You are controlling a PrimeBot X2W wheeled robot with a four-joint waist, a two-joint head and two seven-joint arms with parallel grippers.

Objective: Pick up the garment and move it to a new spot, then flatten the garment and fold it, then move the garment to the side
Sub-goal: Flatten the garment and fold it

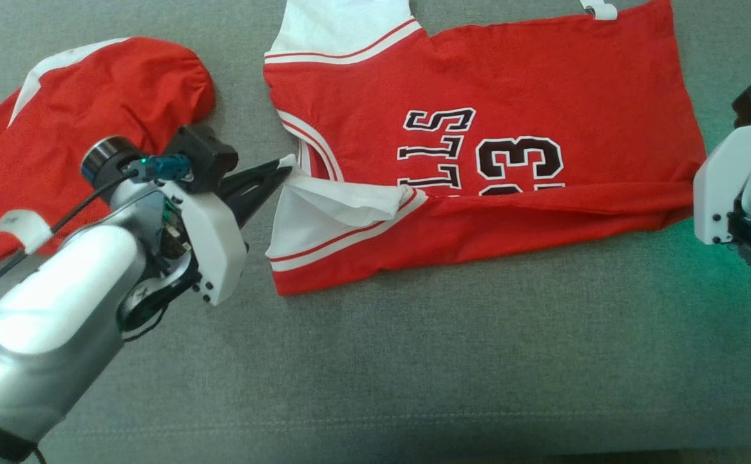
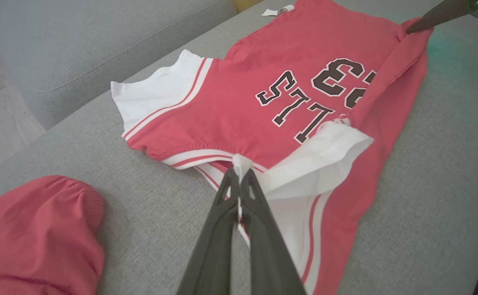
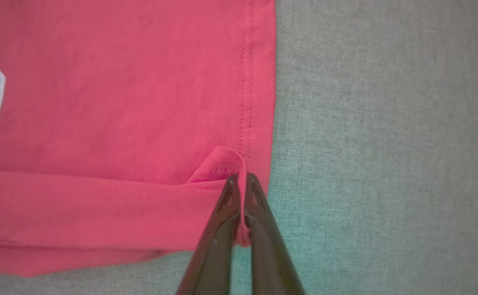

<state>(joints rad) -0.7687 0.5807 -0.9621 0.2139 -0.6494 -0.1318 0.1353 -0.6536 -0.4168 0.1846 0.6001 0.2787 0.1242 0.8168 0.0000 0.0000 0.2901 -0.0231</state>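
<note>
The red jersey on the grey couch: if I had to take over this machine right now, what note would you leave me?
Left gripper: shut on white fabric at the sleeve end of the jersey.
Right gripper: shut on the red hem corner at the other end.
Things: the jersey lies spread on the grey cushion, print up. A second red garment lies bunched to the left.
Done: the near long edge is folded over.
Left: finish the folding, then move the jersey aside.
</note>
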